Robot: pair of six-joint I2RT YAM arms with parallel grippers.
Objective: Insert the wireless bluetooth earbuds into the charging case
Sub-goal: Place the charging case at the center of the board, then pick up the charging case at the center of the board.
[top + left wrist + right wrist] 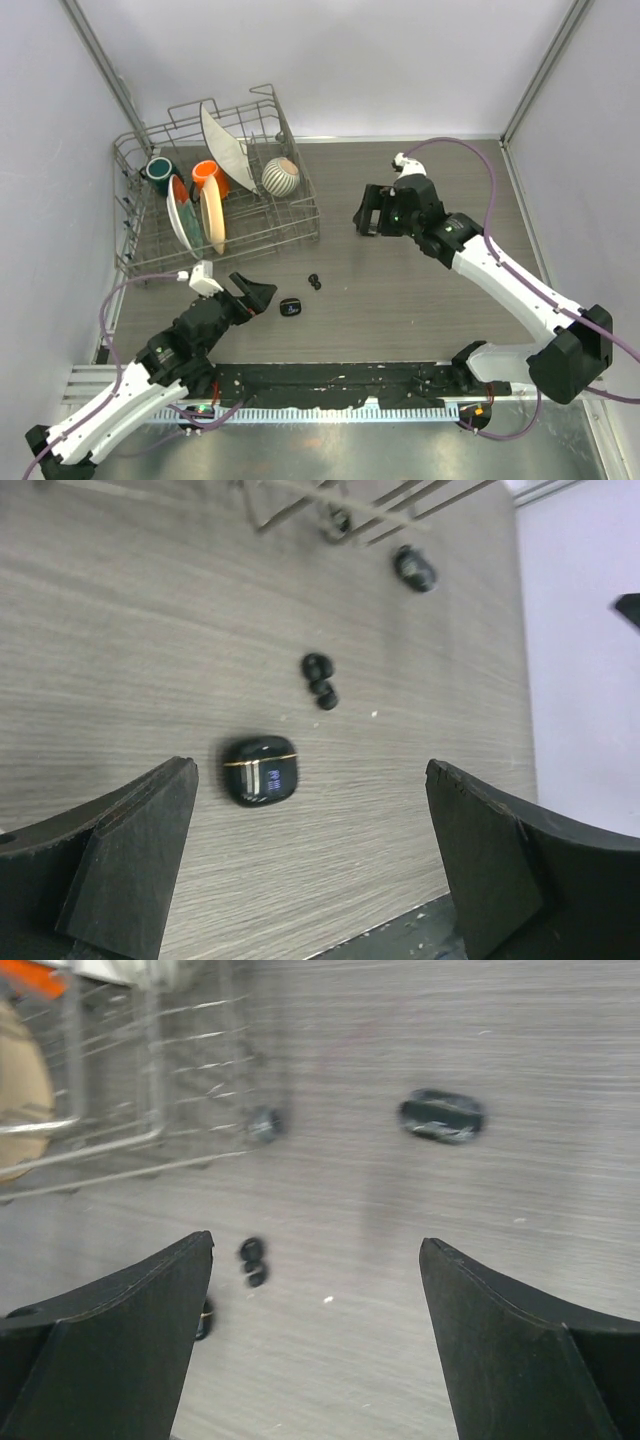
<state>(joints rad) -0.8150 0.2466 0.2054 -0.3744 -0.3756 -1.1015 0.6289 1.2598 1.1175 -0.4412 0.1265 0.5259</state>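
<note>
Black glossy earbuds lie loose at one o'clock from our black oval charging case. We've got nothing in, and left gripper and right gripper are released.

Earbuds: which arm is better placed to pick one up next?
Left, most likely. The left gripper, open, sits close beside the earbuds and case; the right gripper, also open, hangs clearly farther from them.

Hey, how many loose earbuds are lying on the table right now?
2. One earbud and the second earbud lie side by side on the table, just beyond the nearer black case. Others may be hidden inside a case.
</note>
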